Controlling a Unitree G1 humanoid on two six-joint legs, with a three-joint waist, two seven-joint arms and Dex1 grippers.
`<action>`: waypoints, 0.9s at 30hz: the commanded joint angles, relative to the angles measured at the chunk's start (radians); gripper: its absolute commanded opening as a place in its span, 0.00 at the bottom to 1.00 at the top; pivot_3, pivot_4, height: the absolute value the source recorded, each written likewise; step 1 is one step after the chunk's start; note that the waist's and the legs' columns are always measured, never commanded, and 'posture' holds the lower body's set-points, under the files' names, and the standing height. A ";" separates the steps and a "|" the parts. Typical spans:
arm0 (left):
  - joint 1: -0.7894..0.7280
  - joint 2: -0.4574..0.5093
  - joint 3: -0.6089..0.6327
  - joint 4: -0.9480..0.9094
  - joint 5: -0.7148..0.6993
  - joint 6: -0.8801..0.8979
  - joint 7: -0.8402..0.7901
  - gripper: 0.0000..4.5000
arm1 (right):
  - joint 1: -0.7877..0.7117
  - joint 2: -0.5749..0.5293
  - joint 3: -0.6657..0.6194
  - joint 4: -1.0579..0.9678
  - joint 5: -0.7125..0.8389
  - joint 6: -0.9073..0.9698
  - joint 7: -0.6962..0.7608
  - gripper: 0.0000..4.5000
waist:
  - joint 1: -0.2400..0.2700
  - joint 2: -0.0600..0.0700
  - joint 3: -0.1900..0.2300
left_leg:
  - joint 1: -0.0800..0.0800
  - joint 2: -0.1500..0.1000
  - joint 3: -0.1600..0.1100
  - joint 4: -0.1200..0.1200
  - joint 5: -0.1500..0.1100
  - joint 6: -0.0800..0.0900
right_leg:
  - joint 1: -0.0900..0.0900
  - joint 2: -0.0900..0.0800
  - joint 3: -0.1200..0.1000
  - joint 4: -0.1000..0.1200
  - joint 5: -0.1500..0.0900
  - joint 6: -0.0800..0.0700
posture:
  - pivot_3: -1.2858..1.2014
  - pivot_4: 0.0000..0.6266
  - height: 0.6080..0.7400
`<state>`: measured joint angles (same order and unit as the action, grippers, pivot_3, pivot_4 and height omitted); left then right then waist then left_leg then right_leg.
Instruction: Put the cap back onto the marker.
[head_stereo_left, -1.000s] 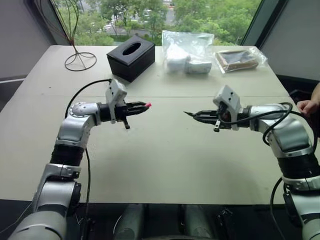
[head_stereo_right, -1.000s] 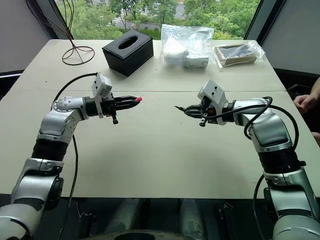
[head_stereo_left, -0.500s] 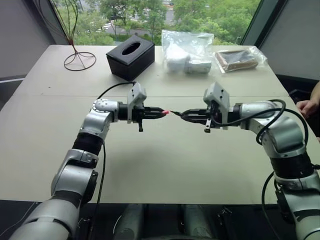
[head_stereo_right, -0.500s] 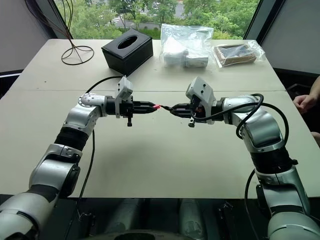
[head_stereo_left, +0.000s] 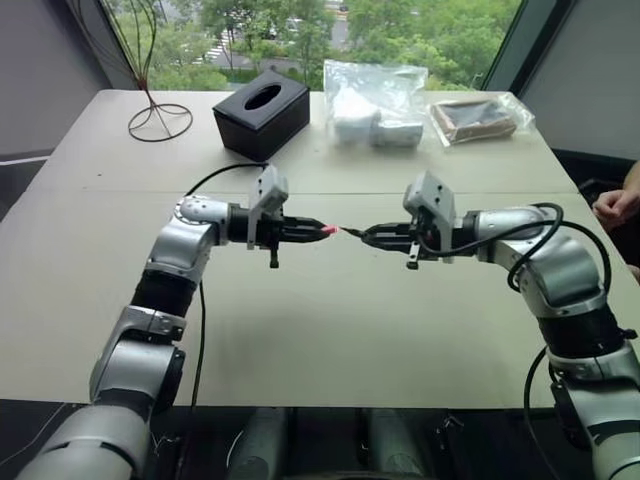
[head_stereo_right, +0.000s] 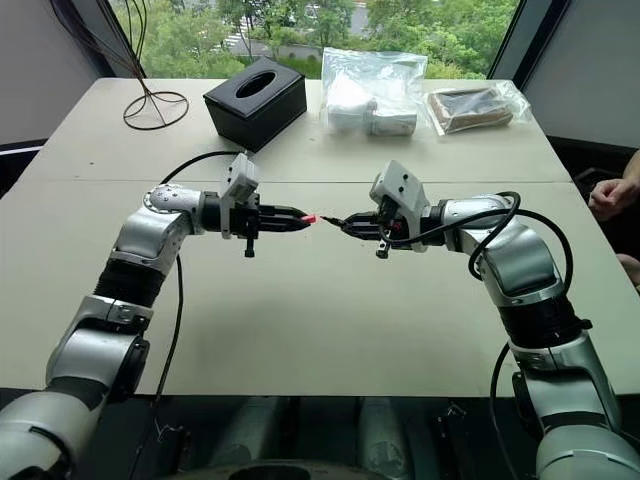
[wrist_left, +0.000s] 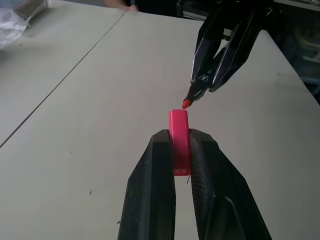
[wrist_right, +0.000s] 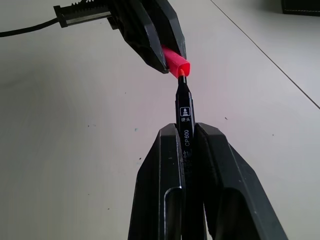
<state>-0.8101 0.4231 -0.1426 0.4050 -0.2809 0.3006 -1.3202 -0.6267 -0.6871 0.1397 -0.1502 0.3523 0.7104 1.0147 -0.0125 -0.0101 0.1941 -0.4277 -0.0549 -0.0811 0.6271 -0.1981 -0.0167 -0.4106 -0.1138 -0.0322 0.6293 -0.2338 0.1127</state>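
Above the middle of the table my left gripper (head_stereo_left: 322, 229) is shut on the small red-pink cap (head_stereo_left: 331, 230), whose open end points at the other arm. My right gripper (head_stereo_left: 368, 235) is shut on the dark marker (wrist_right: 184, 116), with its tip pointing at the cap. In the right wrist view the tip sits right at the mouth of the cap (wrist_right: 177, 63). In the left wrist view the marker's red tip (wrist_left: 186, 103) stands just off the end of the cap (wrist_left: 179, 131). Whether the tip is inside I cannot tell.
At the back of the table (head_stereo_left: 320, 330) stand a black tissue box (head_stereo_left: 262, 112), a wire stand (head_stereo_left: 160, 121) and two plastic bags (head_stereo_left: 375, 100) (head_stereo_left: 478, 117). A person's hand (head_stereo_left: 615, 208) shows at the right edge.
Both grippers have swung inward from wide apart until cap and marker tip meet over the table's middle. In the last half second they barely moved.
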 joint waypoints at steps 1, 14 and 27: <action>0.003 0.012 0.022 -0.057 -0.027 0.009 -0.003 0.01 | -0.011 -0.006 -0.014 -0.006 -0.003 -0.022 -0.003 0.00 | 0.004 0.000 0.000 | 0.000 0.000 0.000 0.000 0.000 0.000 | 0.000 0.000 0.000 0.000 0.000 0.000 | 0.52 0.24 1.00; -0.015 -0.019 0.003 -0.024 -0.010 -0.030 0.022 0.01 | -0.006 0.004 -0.011 -0.037 0.010 -0.006 -0.008 0.00 | 0.002 0.000 0.000 | 0.000 0.000 0.000 0.000 0.000 0.000 | 0.000 0.000 0.000 0.000 0.000 0.000 | 0.52 0.24 1.00; -0.042 -0.048 0.002 0.045 0.022 -0.078 0.039 0.01 | 0.005 0.016 0.004 -0.079 0.030 0.011 -0.022 0.00 | 0.002 0.000 0.000 | 0.000 0.000 0.000 0.000 0.000 0.000 | 0.000 0.000 0.000 0.000 0.000 0.000 | 0.52 0.24 1.00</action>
<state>-0.8251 0.3787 -0.1474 0.4571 -0.2584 0.2462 -1.2826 -0.6225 -0.6740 0.1518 -0.1917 0.3677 0.7215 0.9901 -0.0107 -0.0101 0.1942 -0.4278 -0.0552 -0.0814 0.6276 -0.1981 -0.0166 -0.4103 -0.1143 -0.0323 0.6295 -0.2339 0.1129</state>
